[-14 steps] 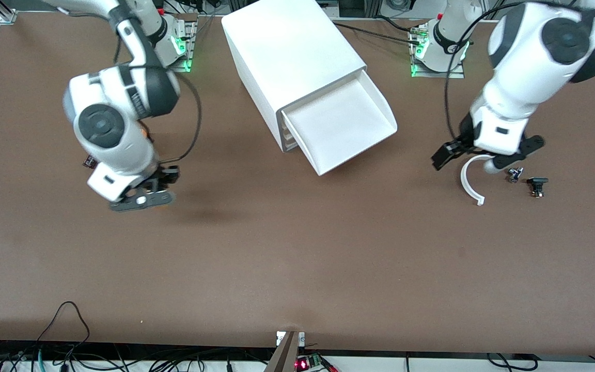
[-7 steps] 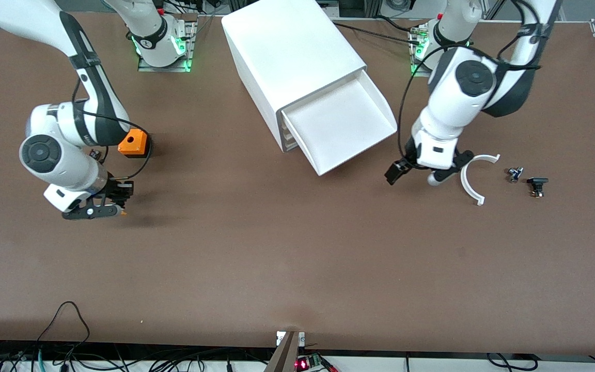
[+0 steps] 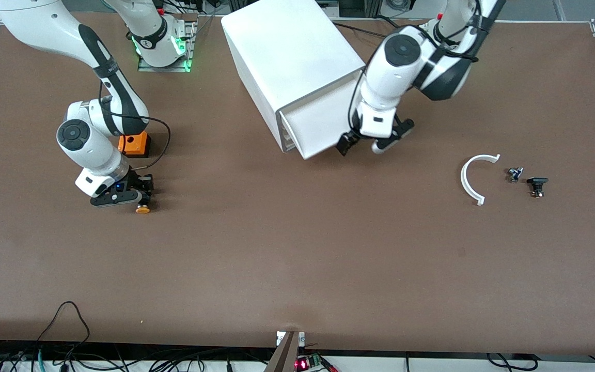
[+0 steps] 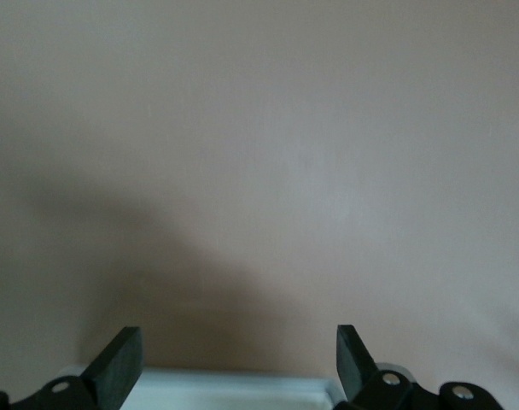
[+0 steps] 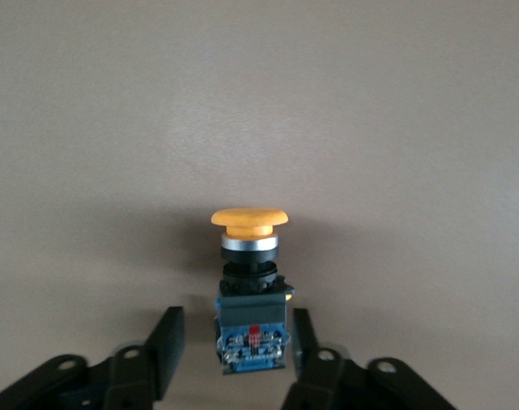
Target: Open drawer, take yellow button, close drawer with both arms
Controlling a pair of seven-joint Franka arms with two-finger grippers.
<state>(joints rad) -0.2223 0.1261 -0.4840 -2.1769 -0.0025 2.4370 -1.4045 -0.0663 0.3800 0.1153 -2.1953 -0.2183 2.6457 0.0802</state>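
The right gripper [image 5: 231,352] stood parted around the button [image 5: 249,286] on the table [image 3: 297,258], while the left gripper [image 3: 367,144], spread wide and holding nothing, met the drawer [image 3: 315,126] front (it should push squarely, along the slide).

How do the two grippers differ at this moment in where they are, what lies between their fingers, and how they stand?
The right gripper is low over the table near the orange cube; the left gripper is at the drawer front. The button lies between the right gripper's parted fingers, apparently not gripped; the left gripper's wider fingers have nothing between them. Both are black two-finger grippers, open.
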